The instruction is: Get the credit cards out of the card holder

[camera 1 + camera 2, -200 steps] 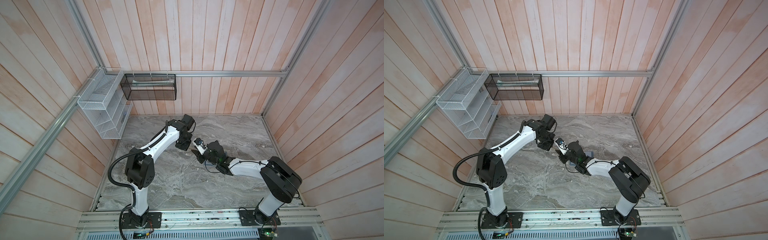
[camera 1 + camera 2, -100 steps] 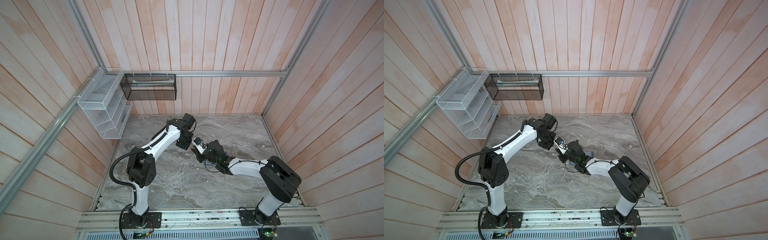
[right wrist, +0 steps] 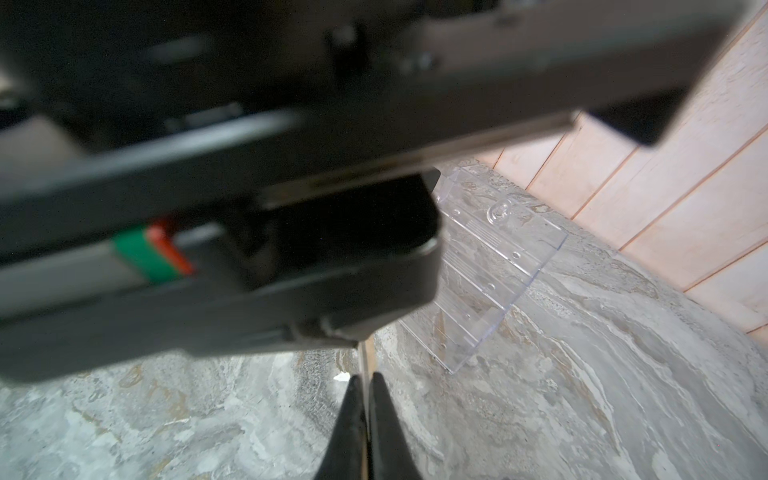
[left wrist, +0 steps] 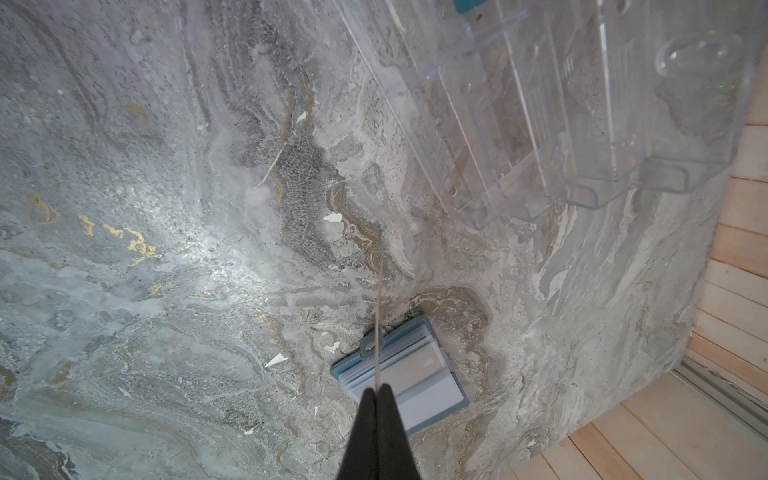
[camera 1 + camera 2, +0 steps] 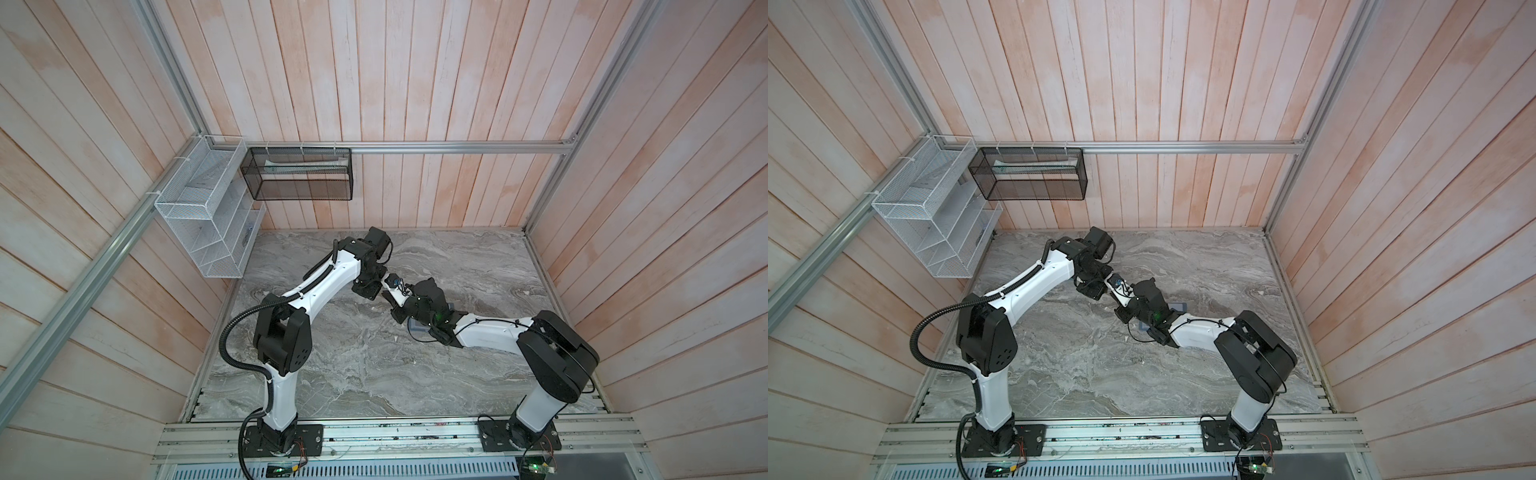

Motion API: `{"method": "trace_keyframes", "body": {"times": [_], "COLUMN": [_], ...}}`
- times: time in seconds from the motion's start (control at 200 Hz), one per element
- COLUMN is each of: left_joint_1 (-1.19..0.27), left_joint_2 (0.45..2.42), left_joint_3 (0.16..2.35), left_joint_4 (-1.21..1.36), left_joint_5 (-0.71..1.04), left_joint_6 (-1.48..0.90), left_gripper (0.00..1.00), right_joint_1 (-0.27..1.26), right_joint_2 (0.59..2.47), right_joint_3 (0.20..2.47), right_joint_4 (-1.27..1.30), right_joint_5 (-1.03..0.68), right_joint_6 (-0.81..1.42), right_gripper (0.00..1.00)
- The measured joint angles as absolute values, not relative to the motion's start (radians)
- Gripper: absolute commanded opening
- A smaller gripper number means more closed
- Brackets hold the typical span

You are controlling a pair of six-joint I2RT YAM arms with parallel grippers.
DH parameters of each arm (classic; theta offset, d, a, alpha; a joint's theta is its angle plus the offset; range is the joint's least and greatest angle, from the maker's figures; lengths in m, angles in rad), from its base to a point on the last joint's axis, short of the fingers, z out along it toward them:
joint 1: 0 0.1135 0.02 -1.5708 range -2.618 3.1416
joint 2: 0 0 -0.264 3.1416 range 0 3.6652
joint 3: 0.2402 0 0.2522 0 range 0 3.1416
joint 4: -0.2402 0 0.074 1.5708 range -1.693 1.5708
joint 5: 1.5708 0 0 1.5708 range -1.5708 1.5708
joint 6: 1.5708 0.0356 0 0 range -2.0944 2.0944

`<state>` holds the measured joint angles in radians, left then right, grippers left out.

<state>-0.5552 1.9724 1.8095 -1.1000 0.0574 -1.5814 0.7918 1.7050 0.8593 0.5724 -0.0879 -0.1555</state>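
Between the shut tips of the left gripper (image 4: 377, 388) sits a thin, flat credit card (image 4: 379, 316), seen edge-on. The right gripper (image 3: 365, 376) pinches the same card. Under the left gripper, the soft blue card holder (image 4: 432, 395) lies open on the grey marble table (image 4: 166, 208), showing pale pockets. Beyond it stands a clear plastic slotted rack (image 4: 582, 124).

Low in mid-frame we see the right pincer (image 3: 365, 376) pinching a thin card (image 3: 363, 358) edge-on; the left arm's blurred black body (image 3: 249, 270) fills the upper left, a clear rack (image 3: 498, 266) at right.
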Motion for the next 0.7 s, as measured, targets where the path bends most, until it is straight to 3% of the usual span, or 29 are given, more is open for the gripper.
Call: {"method": "trace_keyframes", "body": {"times": [0.17,0.535,0.7], "left_joint_1": [-0.553,-0.538,-0.52], "left_joint_2": [1.972,1.972,1.968], "left_joint_3": [1.809,1.806,1.786], "left_joint_4": [-1.095,-1.086,-1.084], "left_joint_5": [0.066,0.076,0.079], "left_joint_6": [-1.577,-1.566,-1.565], "left_gripper": [0.01,0.14,0.38], "right_joint_1": [0.791,0.792,0.792], "right_joint_2": [1.705,1.705,1.705], "right_joint_3": [0.859,0.859,0.859], "right_joint_4": [0.572,0.572,0.572], "right_joint_5": [-0.088,-0.088,-0.088], "right_joint_6": [-0.162,-0.166,-0.168], "right_gripper": [0.01,0.0,0.0]}}
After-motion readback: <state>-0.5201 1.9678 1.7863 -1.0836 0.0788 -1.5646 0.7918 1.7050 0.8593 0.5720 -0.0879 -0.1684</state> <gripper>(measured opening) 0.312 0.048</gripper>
